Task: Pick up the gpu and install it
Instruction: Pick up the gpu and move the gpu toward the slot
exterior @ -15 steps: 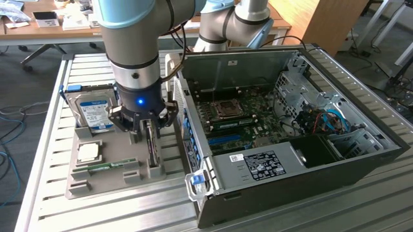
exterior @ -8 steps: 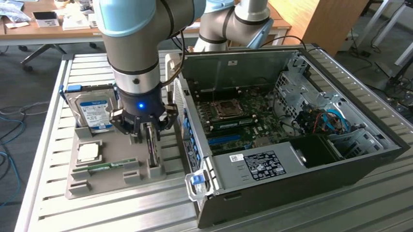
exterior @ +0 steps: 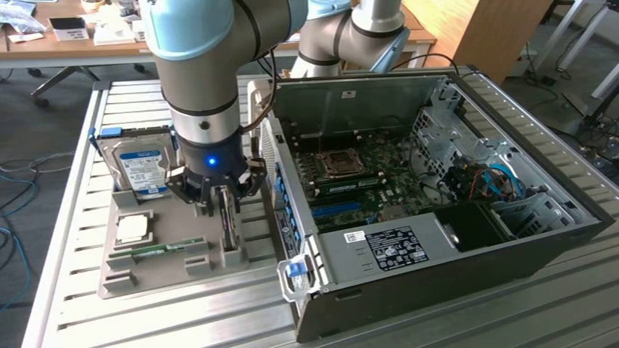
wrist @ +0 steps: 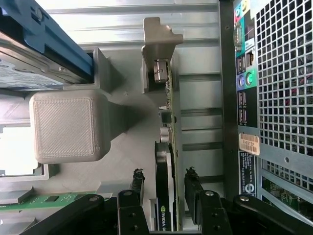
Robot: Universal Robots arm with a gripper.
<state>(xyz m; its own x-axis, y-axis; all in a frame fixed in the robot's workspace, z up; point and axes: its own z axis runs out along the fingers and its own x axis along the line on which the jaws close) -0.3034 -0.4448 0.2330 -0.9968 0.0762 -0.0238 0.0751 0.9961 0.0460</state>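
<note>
Grey tray holds the gpu on edge, partly hidden, hand apart astride it, seemingly not touching.

The text "NVIDIA" can be read on the gpu.

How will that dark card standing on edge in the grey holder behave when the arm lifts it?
The gpu is a thin, flat circuit board, so it probably stays stiff rather than flopping. Standing on its narrow edge in the grey holder, it would likely tip if nudged sideways once free. The bare components along its edge suggest it is fragile.
</note>
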